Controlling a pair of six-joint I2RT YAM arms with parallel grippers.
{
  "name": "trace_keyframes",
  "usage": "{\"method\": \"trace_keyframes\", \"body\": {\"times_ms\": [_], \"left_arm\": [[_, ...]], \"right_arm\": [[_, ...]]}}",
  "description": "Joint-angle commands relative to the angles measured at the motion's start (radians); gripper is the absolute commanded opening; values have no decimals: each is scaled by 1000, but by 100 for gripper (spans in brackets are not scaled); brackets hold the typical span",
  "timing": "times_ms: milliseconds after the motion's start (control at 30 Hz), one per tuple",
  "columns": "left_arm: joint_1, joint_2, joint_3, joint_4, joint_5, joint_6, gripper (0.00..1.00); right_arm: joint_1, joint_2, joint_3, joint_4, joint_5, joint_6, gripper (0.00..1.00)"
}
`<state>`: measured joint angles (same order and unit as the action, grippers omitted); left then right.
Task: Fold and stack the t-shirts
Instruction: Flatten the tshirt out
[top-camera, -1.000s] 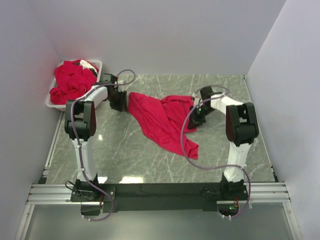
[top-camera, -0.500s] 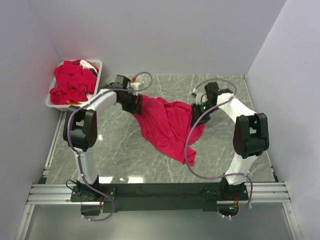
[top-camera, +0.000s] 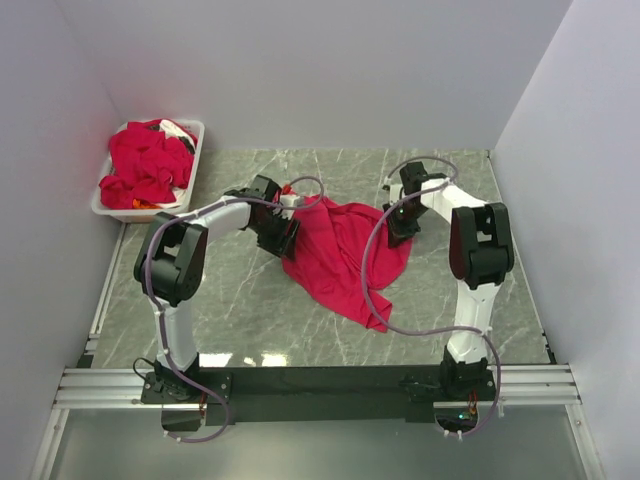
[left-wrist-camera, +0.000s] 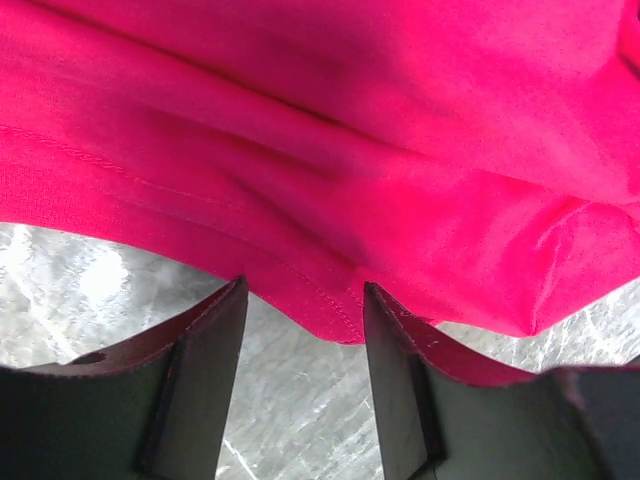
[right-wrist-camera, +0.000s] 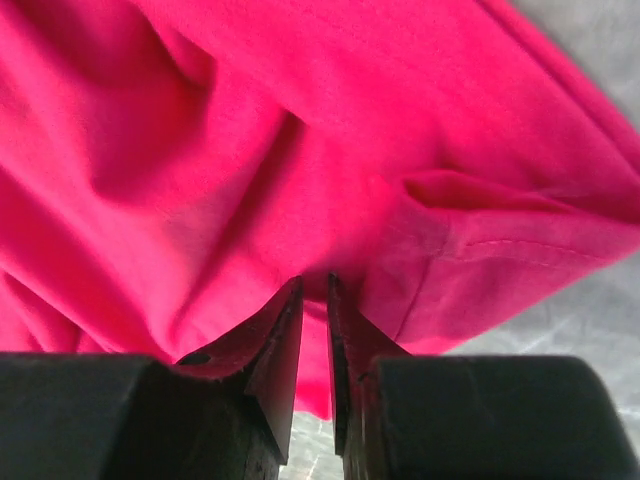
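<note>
One crimson t-shirt (top-camera: 345, 255) lies crumpled on the marble table (top-camera: 230, 310) between the two arms. My left gripper (top-camera: 284, 233) stands at its left edge; in the left wrist view the gripper (left-wrist-camera: 305, 300) is open, and the stitched hem (left-wrist-camera: 330, 315) hangs just at its fingertips, unpinched. My right gripper (top-camera: 397, 226) is at the shirt's far right edge; in the right wrist view the gripper (right-wrist-camera: 314, 288) is shut on a fold of the t-shirt (right-wrist-camera: 250, 150), with red cloth filling the narrow gap. More red t-shirts (top-camera: 145, 165) are heaped in the bin.
A white plastic bin (top-camera: 196, 140) stands at the far left corner against the wall. White walls close the table at the back and on both sides. The right arm's cable (top-camera: 372, 290) loops over the shirt's near part.
My left gripper has moved right and nearer, carrying the shirt's left edge inward, and its jaws have parted. The shirt is now bunched narrower. The right gripper shifted slightly toward the back.
</note>
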<state>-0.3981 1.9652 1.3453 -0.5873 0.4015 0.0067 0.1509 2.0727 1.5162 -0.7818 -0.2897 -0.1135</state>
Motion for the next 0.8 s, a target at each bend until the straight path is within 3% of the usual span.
{"method": "trace_keyframes", "body": {"times_ms": [0,200,433,567,633,767], "left_arm": [[21,47,20,-11,-75,1,56],[146,112,129,-72,-171,19,54],[248,143,311,-151,-221,145,53],[199,6,256,-166,41,182,57],[144,-67,177,-143,51,190,58],[21,-134,29,-51,69,142,58]], "right_arm": [[7,-52,-75,-34,78,-14,23],[33,-184,-276,-126,49,-78,22],[142,-364,-361,-351,-282,-279,22],[67,-413,-259,-304,-298,-226,26],[0,-418,-202,-210,-269,-151,31],[-22,-350,-104,-62,-126,-49,38]]}}
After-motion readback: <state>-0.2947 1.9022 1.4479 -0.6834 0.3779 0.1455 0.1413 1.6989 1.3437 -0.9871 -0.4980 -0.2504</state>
